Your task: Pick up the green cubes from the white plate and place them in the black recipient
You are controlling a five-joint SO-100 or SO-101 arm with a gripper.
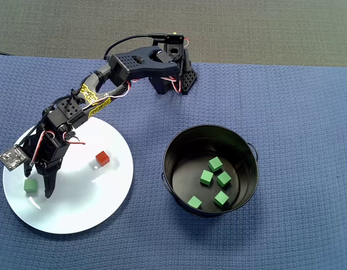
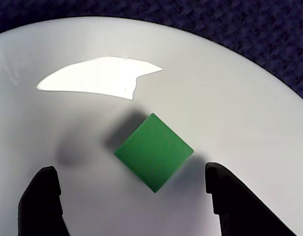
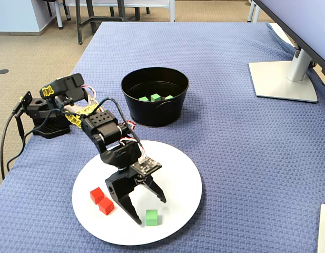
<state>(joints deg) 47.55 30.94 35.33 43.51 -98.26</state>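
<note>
Gripper [image 3: 150, 210] is over the white plate [image 3: 178, 174], fingers spread apart, nothing held. In the fixed view one green cube [image 3: 151, 217] lies on the plate between the two fingertips, closer to the longer finger [image 3: 131, 210] on the left of that view; whether it touches that finger cannot be told.

Wrist view: the same cube [image 2: 153, 151] sits on the plate [image 2: 230, 98], turned corner-on to the camera, just ahead of the two dark fingertips [image 2: 43, 199] at the bottom edge. It sits right of centre in the gap, with clear white plate on either side of it. A bright glare patch lies on the plate beyond the cube.

Overhead view: the cube [image 1: 31, 185] is at the left part of the plate [image 1: 89, 208], just beside the gripper [image 1: 40, 186]. A red cube [image 1: 102, 158] is further right on the plate; the fixed view shows two red cubes [image 3: 101, 201] touching.

The black bucket [image 1: 179, 143] stands on the blue cloth [image 1: 297, 112] right of the plate, apart from it. Five green cubes [image 1: 213, 181] lie on its floor.
</note>
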